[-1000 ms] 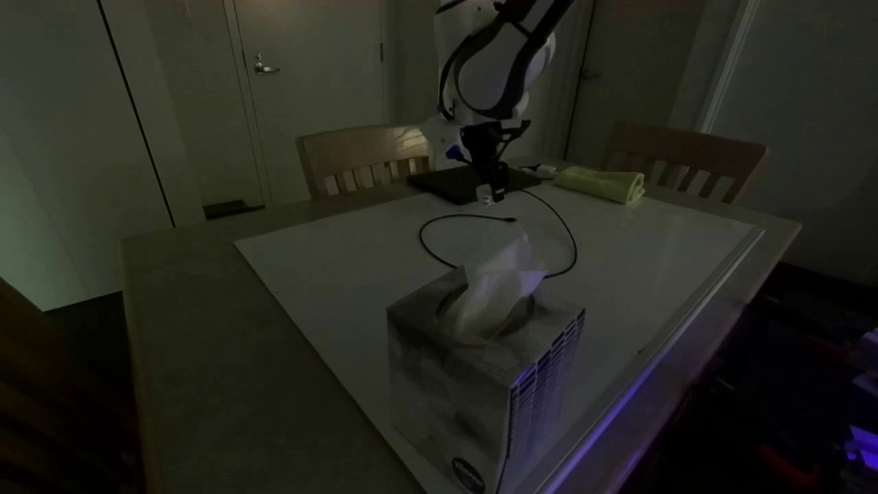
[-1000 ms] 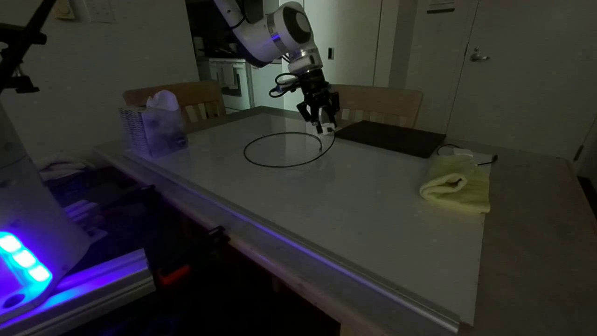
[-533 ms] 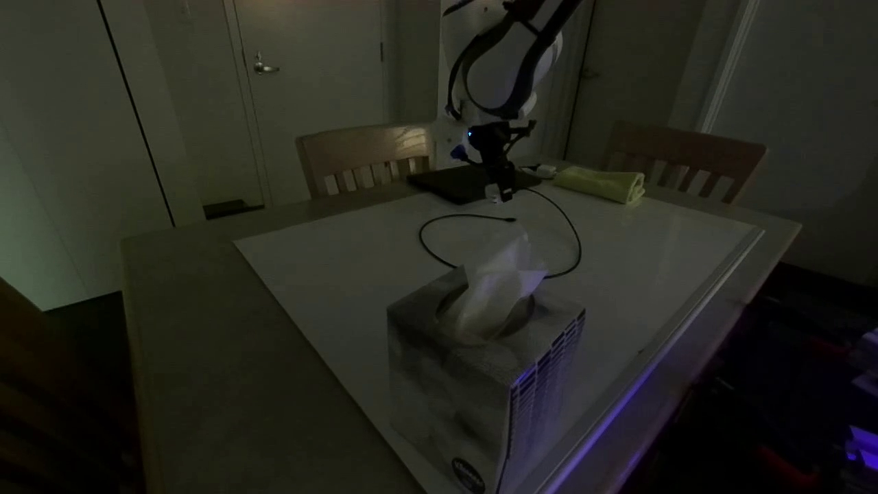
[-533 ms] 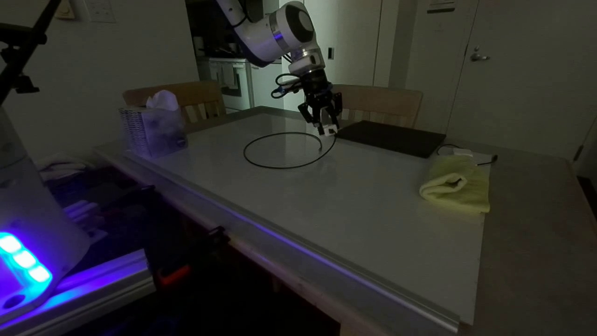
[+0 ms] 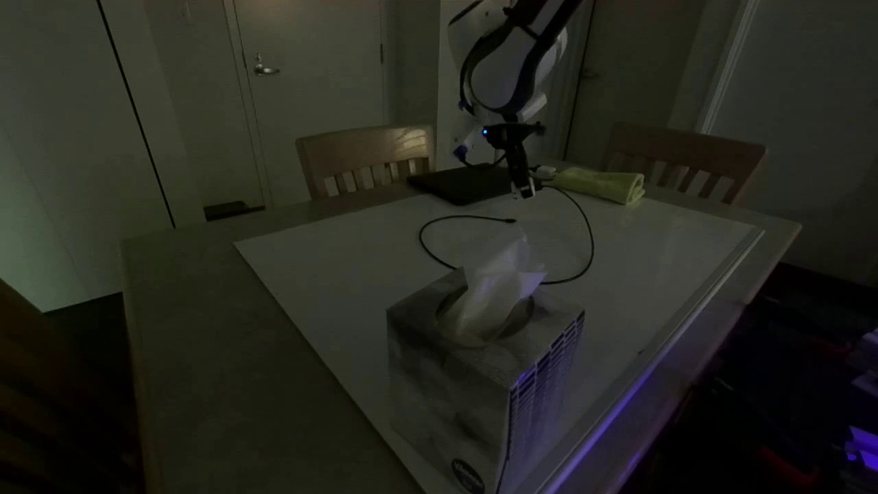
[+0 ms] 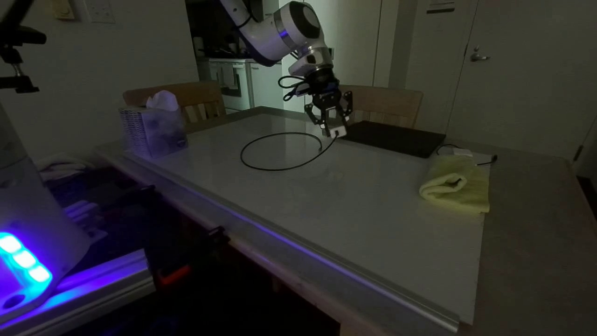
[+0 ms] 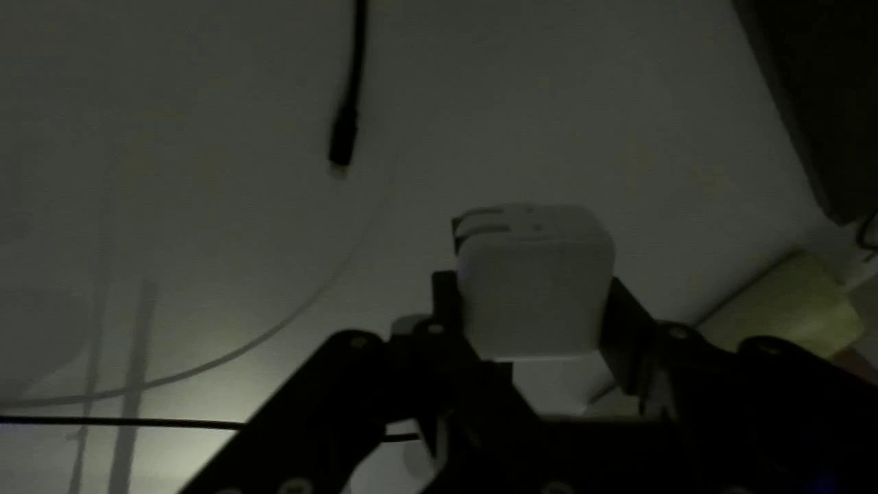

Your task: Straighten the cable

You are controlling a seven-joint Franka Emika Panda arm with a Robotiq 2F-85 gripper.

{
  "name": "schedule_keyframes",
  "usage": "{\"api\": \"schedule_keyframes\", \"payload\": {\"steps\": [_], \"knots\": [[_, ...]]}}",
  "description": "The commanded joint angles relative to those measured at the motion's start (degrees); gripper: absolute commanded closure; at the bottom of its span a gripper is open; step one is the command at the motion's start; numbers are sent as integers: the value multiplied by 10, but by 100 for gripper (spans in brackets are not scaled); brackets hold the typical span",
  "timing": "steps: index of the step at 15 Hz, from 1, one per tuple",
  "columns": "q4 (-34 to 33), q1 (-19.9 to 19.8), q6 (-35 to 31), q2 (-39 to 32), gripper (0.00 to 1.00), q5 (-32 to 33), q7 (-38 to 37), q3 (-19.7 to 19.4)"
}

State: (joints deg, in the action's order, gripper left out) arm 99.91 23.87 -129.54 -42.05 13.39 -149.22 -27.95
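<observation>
In an exterior view, "Kleenex" box (image 5: 449, 405) at six o'clock, cable (image 5: 592, 244) looped behind; gripper (image 7: 534, 307), jaws partly apart, clamped on plug (image 7: 535, 288).

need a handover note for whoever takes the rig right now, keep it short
End effector: shut on a white block.
Cable: one end meets the block; the rest curves in a wide open loop over the white board, its free plug apart from the block.
Done: block gripped.
Left: the actual straightening; the loop isn't pulled out.
</observation>
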Motion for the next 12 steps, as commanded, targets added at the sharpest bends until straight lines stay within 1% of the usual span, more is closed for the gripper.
{"api": "schedule_keyframes", "payload": {"steps": [1,2,3,4,5,6,7,8,9,10,11,12], "knots": [[-7,104,22,-46,74,-134,1,-153],[-1,134,24,-59,74,-180,2,-197],[5,156,28,-74,74,-228,3,-232],[3,113,17,-42,74,-169,3,-174],[2,86,16,-20,49,-120,-30,-144],[3,95,16,-26,49,-132,-21,-152],[3,124,18,-50,49,-178,5,-185],[3,124,18,-50,49,-177,5,-183],[3,123,18,-50,74,-177,5,-183],[-10,127,40,-64,74,-181,-13,-191],[-21,162,64,-103,74,-238,0,-247],[-25,184,87,-128,74,-280,-2,-285]]}}
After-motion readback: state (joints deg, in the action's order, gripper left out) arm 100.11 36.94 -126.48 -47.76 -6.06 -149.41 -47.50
